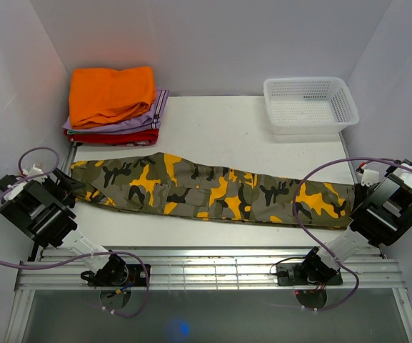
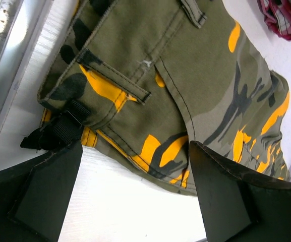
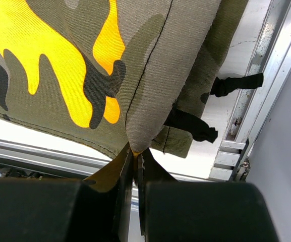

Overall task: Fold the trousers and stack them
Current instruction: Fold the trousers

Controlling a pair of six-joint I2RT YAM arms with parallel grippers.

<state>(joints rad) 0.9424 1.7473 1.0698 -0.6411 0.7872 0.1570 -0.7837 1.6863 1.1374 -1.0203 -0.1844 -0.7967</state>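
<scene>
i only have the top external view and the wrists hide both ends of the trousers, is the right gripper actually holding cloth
observer: yes, the right gripper is shut on a pinched fold at the edge of the trousers.
operator: and the left one, got anything
observer: no, the left gripper is wide open, with its jaws spread either side of the cloth's end and not closed on it.

trousers point(image 1: 213, 187): camouflage print, olive green, black, grey, yellow-orange patches.
straps point(image 3: 190, 126): black.
top garment point(image 1: 111, 93): plain orange.
folded clothes point(image 1: 113, 126) beneath: lilac, red.
basket point(image 1: 310, 104): white lattice.
desk point(image 1: 213, 128): white.
</scene>
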